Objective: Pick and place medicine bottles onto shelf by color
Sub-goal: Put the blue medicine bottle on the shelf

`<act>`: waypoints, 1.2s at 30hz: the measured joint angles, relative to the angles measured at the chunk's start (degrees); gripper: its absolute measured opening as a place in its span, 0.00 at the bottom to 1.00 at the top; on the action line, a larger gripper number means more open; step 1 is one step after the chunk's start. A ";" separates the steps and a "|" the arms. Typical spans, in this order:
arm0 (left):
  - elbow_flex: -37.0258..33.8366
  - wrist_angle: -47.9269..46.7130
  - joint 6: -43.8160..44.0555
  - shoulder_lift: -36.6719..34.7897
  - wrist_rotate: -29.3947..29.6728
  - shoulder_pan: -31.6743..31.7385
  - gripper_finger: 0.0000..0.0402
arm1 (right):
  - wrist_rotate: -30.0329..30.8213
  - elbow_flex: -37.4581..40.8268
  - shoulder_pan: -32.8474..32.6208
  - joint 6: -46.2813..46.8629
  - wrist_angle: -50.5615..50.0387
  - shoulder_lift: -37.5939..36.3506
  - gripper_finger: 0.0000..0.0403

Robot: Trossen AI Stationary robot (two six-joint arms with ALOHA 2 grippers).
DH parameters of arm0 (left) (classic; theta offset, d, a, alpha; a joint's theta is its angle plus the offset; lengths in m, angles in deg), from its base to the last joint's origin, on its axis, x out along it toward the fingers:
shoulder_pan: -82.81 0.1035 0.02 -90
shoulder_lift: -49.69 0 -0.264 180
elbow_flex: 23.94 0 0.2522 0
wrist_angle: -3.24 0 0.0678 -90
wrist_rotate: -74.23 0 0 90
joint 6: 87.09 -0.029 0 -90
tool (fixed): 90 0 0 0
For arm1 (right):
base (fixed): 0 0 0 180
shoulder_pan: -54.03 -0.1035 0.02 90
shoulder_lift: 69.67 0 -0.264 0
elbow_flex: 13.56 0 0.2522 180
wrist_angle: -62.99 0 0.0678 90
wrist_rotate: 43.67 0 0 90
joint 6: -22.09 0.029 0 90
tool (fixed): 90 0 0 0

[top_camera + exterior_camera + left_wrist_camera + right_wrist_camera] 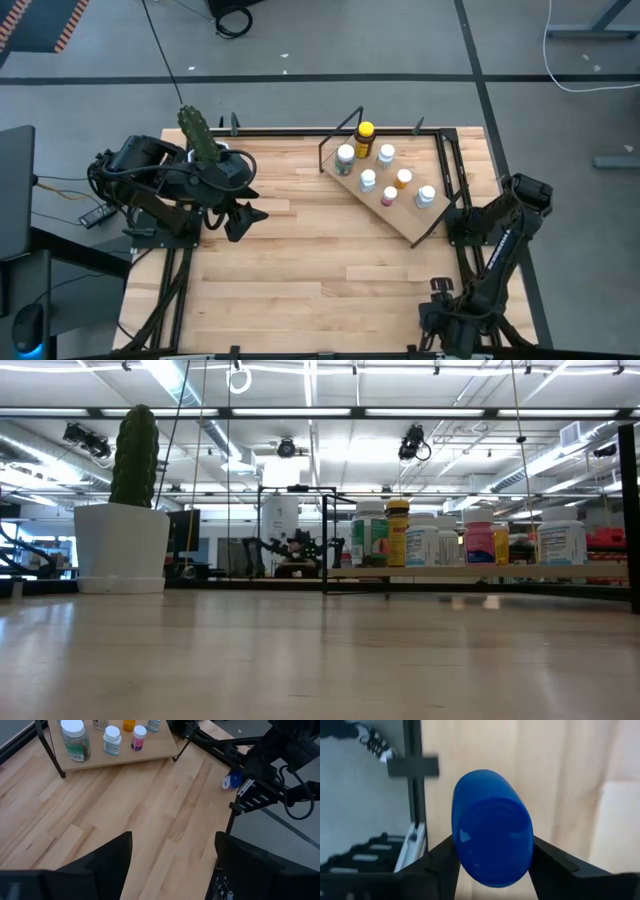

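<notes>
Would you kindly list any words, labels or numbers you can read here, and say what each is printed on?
No text can be read anywhere.
Bottles on the shelf: printed labels, all too small and blurred.
Blue bottle between the right pincer's fingers: no lettering visible.
Cactus pot: plain.

Four cameras on my rig: one overhead, one at table height, one on each wrist.

My high view looks straight down on the whole table (300,260); the low view sits at tabletop level, facing across to the shelf (470,571) and cactus pot (121,545), which overhead also shows. My left wrist camera looks down past its fingers (107,862) across the planks to that shelf. The right wrist camera is pressed close on a blue cap (492,827).
</notes>
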 joint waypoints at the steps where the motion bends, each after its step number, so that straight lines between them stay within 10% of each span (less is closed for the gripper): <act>1: -0.01 0.00 0.01 0.00 0.00 0.00 0.72 | 0.63 -1.29 0.88 -0.35 -1.57 0.00 0.50; 16: -0.02 0.02 -0.13 0.00 -4.92 0.00 0.72 | 5.72 -14.79 29.23 -5.46 -24.11 -7.31 0.48; 36: -0.01 0.02 -3.66 0.00 -5.01 0.00 0.72 | -0.81 1.25 54.22 -14.73 -27.13 -14.84 0.49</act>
